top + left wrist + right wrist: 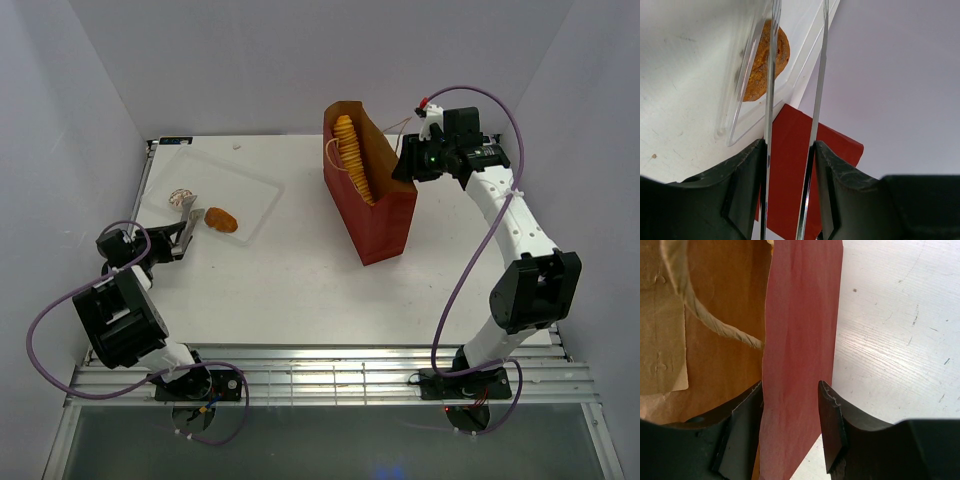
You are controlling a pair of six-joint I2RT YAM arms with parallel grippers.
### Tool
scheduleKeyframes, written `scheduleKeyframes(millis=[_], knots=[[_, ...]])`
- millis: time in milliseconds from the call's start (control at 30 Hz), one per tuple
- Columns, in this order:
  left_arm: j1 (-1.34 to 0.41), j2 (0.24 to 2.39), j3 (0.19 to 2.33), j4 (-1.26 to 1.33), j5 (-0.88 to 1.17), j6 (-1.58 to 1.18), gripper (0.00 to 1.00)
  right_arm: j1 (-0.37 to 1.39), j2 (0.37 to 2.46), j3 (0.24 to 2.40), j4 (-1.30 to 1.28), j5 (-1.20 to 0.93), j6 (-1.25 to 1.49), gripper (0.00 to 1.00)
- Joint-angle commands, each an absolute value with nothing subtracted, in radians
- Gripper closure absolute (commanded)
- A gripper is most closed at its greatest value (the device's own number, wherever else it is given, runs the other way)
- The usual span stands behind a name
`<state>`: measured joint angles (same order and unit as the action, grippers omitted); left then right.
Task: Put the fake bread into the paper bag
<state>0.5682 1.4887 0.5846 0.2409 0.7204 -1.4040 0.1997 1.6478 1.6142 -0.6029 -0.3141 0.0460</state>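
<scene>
From above. Left gripper (pixel 182 240) closed down onto the metal tongs (pixel 189 214), well to the left of the paper bag (pixel 378 215). Tong blades reaching over a clear plastic tray (pixel 255 190), also left of the bag. In that tray, a brown pastry (pixel 221 219) and, farther from the bag, a pale speckled piece (pixel 181 197). Contact between tongs and either piece: not to be told from here. Bag upright on the white tabletop (pixel 300 290), mouth open, with a long ridged loaf (pixel 350 155) leaning inside along the wall nearest the tray. Right gripper (pixel 408 160) at the bag's opposite rim, close to a tan string handle (pixel 400 125).

Left wrist. Gripper (pixel 788 150) about half open, black fingers (pixel 742 185) pressed against the outer faces of the two steel tongs (pixel 771 100) blades. One blade crossing in front of the brown pastry (pixel 760 70), the other off to the side nearer the bag. Pastry lying in the clear tray (pixel 740 125). Beyond it, a dark-red face of the bag (pixel 840 142).

Right wrist. Gripper (pixel 790 385) about half open, astride the bag's red wall (pixel 800 315). One finger (pixel 737 440) inside against the tan lining, the other outside over the tabletop (pixel 900 340). Wall filling nearly the whole gap, with a sliver of tabletop showing low down by the outer finger. Firm pinch or loose straddle: cannot tell. String handle (pixel 715 325) curving across the lining just inside the bag.
</scene>
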Motion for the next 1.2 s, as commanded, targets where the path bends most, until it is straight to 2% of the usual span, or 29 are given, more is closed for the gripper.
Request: scheduleKeyframes(millis=[0, 467, 733, 1167], knots=[[0.577, 1.511, 0.617, 0.308, 0.741, -1.417, 0.46, 0.204, 1.666, 1.660, -0.588, -0.325, 0.035, 0.49], [0.592, 1.548, 0.629, 0.348, 0.709, -1.450, 0.46, 0.204, 1.667, 1.664, -0.588, -0.319, 0.037, 0.49], [0.595, 1.582, 0.627, 0.357, 0.709, -1.466, 0.50, 0.204, 1.660, 1.657, -0.588, -0.316, 0.035, 0.49], [0.595, 1.563, 0.644, 0.365, 0.727, -1.442, 0.89, 0.204, 1.651, 1.657, -0.588, -0.314, 0.040, 0.49]])
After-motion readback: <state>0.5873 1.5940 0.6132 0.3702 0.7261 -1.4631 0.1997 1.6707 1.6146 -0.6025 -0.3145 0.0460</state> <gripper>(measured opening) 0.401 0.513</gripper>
